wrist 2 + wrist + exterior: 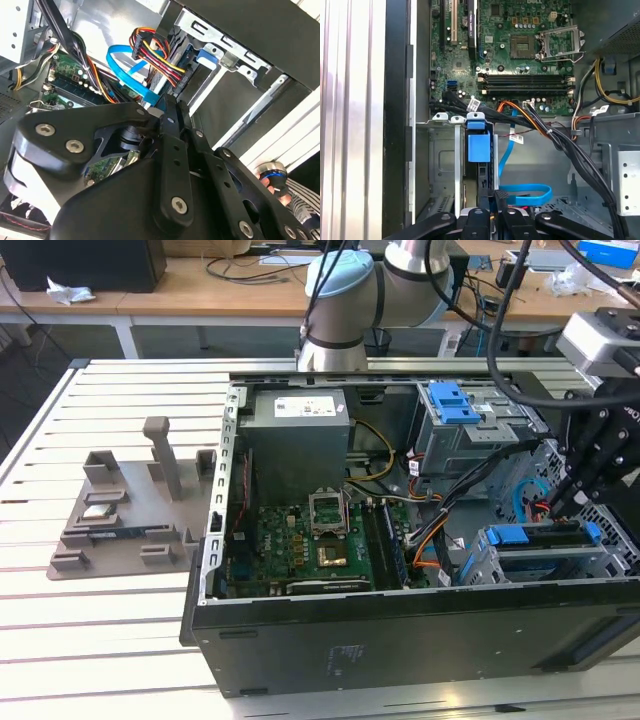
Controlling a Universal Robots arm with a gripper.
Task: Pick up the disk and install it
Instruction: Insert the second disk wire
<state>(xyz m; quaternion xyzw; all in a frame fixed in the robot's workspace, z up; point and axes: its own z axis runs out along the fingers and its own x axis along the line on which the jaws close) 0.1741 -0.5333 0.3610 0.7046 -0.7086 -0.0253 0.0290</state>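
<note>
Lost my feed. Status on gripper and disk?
Gripper down inside the case, over the drive bay. Disk seated edge-on in the bay, blue carrier tab showing. Blue data cable and power wiring close alongside.

One computer case [400,630], one motherboard [310,550], one power supply [297,435], one hand [575,485].

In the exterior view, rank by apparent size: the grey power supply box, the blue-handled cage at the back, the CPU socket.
Largest to smallest:
1. Power supply box
2. Blue-handled cage, somewhat smaller
3. CPU socket, clearly smallest
</note>
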